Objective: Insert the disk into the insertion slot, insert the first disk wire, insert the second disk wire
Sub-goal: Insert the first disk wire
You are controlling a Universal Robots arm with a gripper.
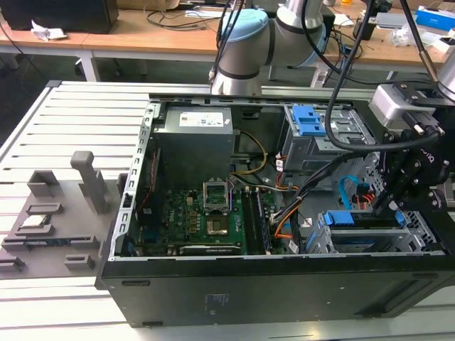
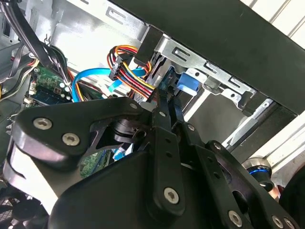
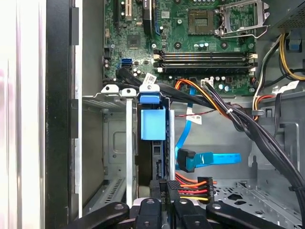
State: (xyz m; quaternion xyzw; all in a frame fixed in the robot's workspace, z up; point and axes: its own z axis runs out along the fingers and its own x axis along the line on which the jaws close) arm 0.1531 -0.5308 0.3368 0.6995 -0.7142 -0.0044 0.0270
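The disk (image 3: 152, 124), black in a bright blue carrier, stands edge-on inside the insertion slot (image 3: 128, 152), a perforated silver cage at the case's corner on the exterior view's right (image 1: 334, 241). My gripper (image 3: 165, 188) sits at the disk's rear end, its fingers pressed close together. A bundle of red, orange and yellow wires (image 3: 190, 188) runs in under the fingertips, and a black plug on it shows just beside them. In the second wrist view the gripper (image 2: 167, 102) meets the same wires (image 2: 138, 78) beside the blue carrier (image 2: 187, 82). A flat blue wire (image 3: 209, 158) lies loose nearby.
A grey cage with blue tabs (image 1: 309, 121) stands behind the slot. The motherboard (image 1: 206, 213) and power supply (image 1: 195, 135) take up the case's left part. Thick black cables (image 3: 228, 114) cross beside the slot. The black case wall (image 3: 57, 119) runs close alongside. A grey fixture tray (image 1: 50, 220) lies outside.
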